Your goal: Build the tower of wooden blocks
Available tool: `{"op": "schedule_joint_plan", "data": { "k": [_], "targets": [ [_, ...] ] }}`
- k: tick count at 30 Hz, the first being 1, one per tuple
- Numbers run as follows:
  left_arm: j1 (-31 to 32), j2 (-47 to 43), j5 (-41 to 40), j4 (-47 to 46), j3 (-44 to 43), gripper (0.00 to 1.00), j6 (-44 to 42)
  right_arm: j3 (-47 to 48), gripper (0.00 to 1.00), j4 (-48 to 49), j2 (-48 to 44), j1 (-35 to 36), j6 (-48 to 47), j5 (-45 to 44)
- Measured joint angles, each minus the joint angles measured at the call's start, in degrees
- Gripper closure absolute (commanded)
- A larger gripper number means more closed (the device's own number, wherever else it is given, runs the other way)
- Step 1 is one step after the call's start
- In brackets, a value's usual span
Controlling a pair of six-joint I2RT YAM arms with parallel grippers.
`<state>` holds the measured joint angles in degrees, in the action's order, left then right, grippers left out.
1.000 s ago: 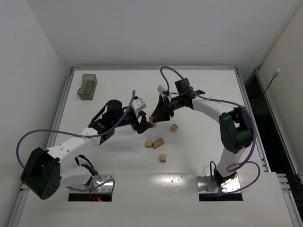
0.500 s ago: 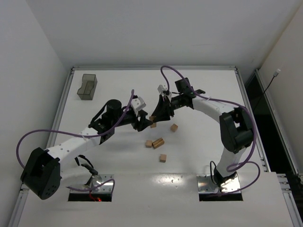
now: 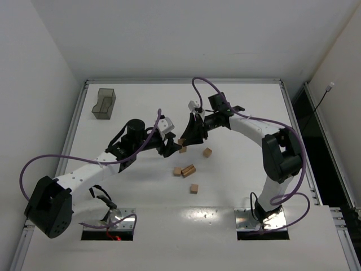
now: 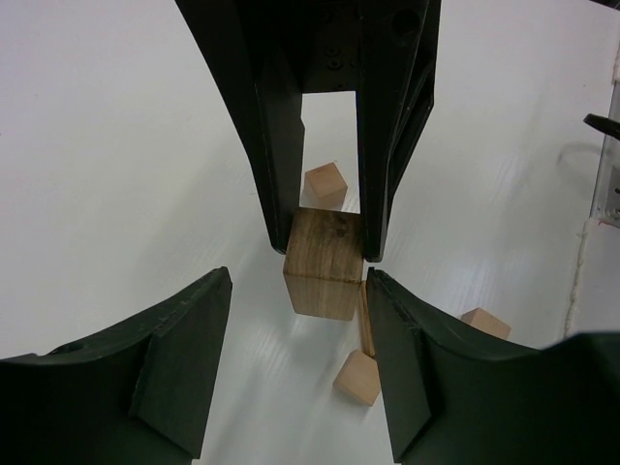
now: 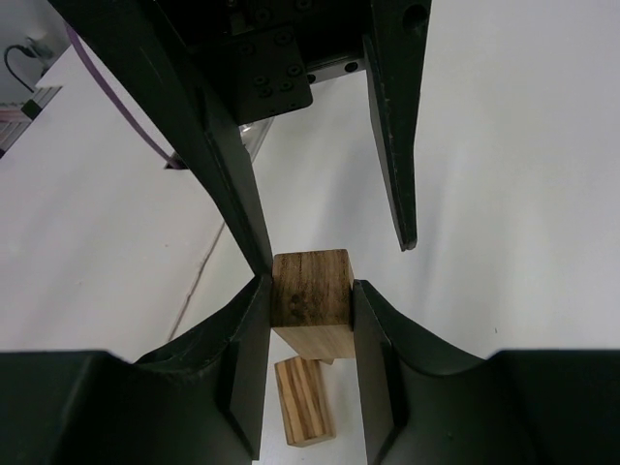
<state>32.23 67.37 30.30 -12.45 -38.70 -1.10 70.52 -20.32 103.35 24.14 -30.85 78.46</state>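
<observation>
The bin (image 3: 104, 103) stands far left on the bench (image 3: 242, 101); its contents cannot be told. The left arm (image 3: 90, 169) stretches to mid-bench, the left fingers (image 4: 179, 387) spread apart astride a raised block (image 4: 325, 262). The right fingers (image 5: 242, 368) clamp that block, the right arm (image 3: 254, 127) bent inward. Four loose blocks (image 3: 194, 188) lie on the bench nearby.

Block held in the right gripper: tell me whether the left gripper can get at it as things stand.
Probably yes. The left gripper is open and looks to straddle the free end of the block, while the right gripper clamps only the other end. Nothing shows between its fingers and the wood.
</observation>
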Motion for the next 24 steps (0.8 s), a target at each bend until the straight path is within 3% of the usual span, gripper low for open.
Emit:
{"op": "schedule_joint_plan", "data": {
  "k": [6,8,11,16,18,19,20,21,24],
  "targets": [
    [0.17,0.0,-0.07,0.07,0.0,0.46,-1.22,1.81,1.0,-4.35,0.0,0.39,-3.28,0.33],
    [0.44,0.0,-0.04,0.15,0.0,0.4,-1.49,2.67,1.0,-6.27,0.0,0.66,-4.96,0.46],
    [0.9,0.02,-0.11,0.37,0.0,0.4,-1.84,4.02,1.0,-9.86,0.11,1.09,-7.56,0.94],
    [1.16,0.2,-0.11,0.52,0.0,0.55,-2.05,6.95,1.0,-16.09,1.97,1.46,-13.14,1.09],
    [1.22,0.33,0.11,0.81,0.0,0.68,-2.12,8.2,1.0,-18.58,3.15,1.44,-15.96,1.14],
    [1.27,0.35,0.37,1.22,0.02,0.81,-2.32,9.09,1.0,-20.5,3.91,1.44,-17.73,1.09],
    [1.46,0.35,0.26,1.51,0.07,0.81,-2.19,9.33,1.0,-21.27,4.11,1.42,-18.53,1.09],
    [1.49,0.42,0.33,1.73,0.07,0.91,-2.03,9.81,1.0,-22.58,4.44,1.38,-20.13,0.96],
    [1.86,0.66,0.2,1.68,0.07,1.0,-2.05,11.82,1.0,-27.71,5.81,1.36,-25.09,0.92]
  ]
}}
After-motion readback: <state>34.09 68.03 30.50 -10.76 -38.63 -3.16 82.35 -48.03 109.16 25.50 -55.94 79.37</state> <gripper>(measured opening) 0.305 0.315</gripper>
